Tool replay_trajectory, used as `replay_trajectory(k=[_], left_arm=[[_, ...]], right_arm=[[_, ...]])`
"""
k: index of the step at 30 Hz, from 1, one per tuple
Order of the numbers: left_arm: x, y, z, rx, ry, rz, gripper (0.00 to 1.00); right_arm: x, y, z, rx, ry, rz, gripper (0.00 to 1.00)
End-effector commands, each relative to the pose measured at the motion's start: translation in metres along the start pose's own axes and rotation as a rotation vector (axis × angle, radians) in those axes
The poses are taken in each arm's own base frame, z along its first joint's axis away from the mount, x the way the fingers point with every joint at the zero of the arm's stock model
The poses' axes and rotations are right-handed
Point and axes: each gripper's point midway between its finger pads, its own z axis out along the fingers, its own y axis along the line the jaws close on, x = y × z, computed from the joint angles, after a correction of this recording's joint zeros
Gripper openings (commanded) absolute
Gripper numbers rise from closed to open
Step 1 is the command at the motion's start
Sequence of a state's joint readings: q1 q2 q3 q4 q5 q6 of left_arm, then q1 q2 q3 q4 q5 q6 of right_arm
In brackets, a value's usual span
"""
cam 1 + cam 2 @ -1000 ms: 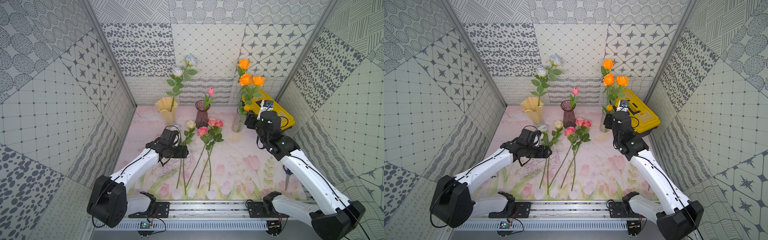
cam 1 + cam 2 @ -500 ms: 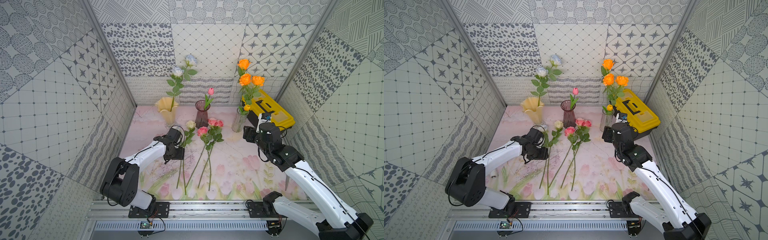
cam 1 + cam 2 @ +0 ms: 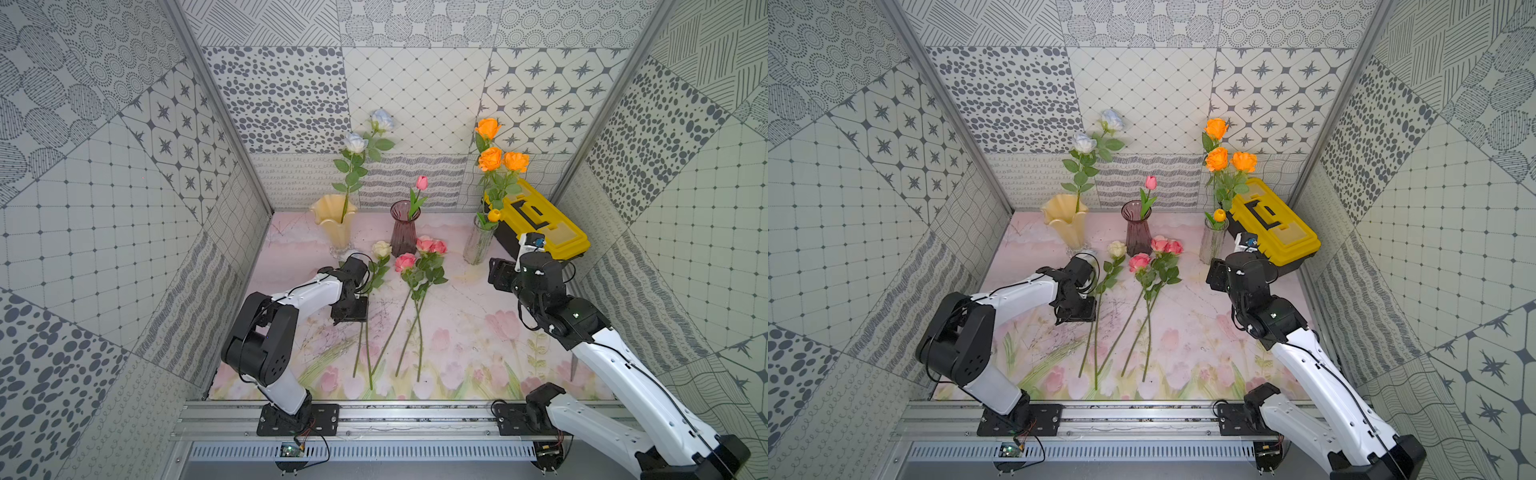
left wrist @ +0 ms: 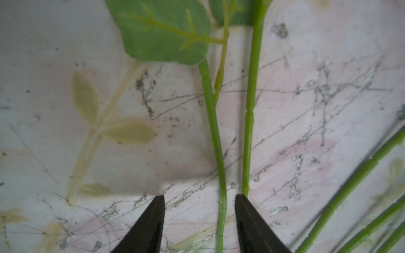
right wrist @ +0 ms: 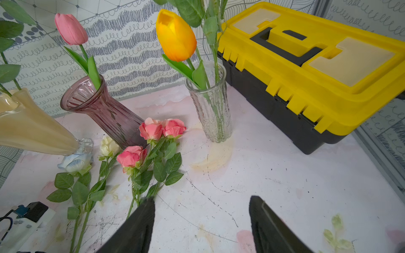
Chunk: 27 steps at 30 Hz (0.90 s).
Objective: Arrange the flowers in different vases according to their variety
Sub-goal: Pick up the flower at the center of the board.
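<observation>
A flowered mat (image 3: 465,332) covers the floor, with a yellow toolbox (image 3: 540,224) at its far right corner. Three vases stand along the back: the cream vase (image 3: 334,220) holds pale blue roses (image 3: 356,143), the purple vase (image 3: 404,230) a pink tulip (image 3: 422,183), and the clear vase (image 3: 478,245) orange roses (image 3: 492,158). Pink roses (image 3: 424,249) and a cream rose (image 3: 381,248) lie on the mat before the purple vase. The right gripper (image 5: 201,219) hangs wide open and empty near the clear vase. The left gripper (image 4: 199,219) sits low over the mat, jaws half apart astride one green stem (image 4: 215,135), not pinching it.
</observation>
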<state>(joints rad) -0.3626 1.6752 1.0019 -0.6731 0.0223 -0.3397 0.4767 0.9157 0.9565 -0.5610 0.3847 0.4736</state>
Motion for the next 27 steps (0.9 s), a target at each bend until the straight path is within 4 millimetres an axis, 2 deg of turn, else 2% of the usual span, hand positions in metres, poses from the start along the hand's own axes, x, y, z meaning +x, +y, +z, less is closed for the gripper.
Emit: replay_trajectory(k=[1,8,11,15,21,27], left_arm=[[0.006,0.006,0.005,-0.04,0.043,-0.024,0.54],[0.008,0.007,0.016,-0.087,0.073,-0.041,0.49],[0.01,0.005,0.022,-0.117,0.085,-0.037,0.44],[0.018,0.008,0.031,-0.141,0.112,-0.057,0.28],[0.022,0.008,0.034,-0.145,0.131,-0.065,0.0],[0.017,0.01,0.022,-0.153,0.084,-0.057,0.0]], right_arm=[[-0.003,-0.002,-0.006,-0.009,-0.03,0.033,0.72],[-0.003,-0.005,-0.008,0.001,-0.036,0.03,0.72],[-0.004,-0.005,-0.01,0.0,-0.04,0.031,0.72],[-0.005,-0.006,-0.012,-0.001,-0.039,0.028,0.72],[-0.001,-0.009,-0.013,0.005,-0.033,0.021,0.72],[0.006,-0.008,-0.01,-0.003,-0.013,0.029,0.72]])
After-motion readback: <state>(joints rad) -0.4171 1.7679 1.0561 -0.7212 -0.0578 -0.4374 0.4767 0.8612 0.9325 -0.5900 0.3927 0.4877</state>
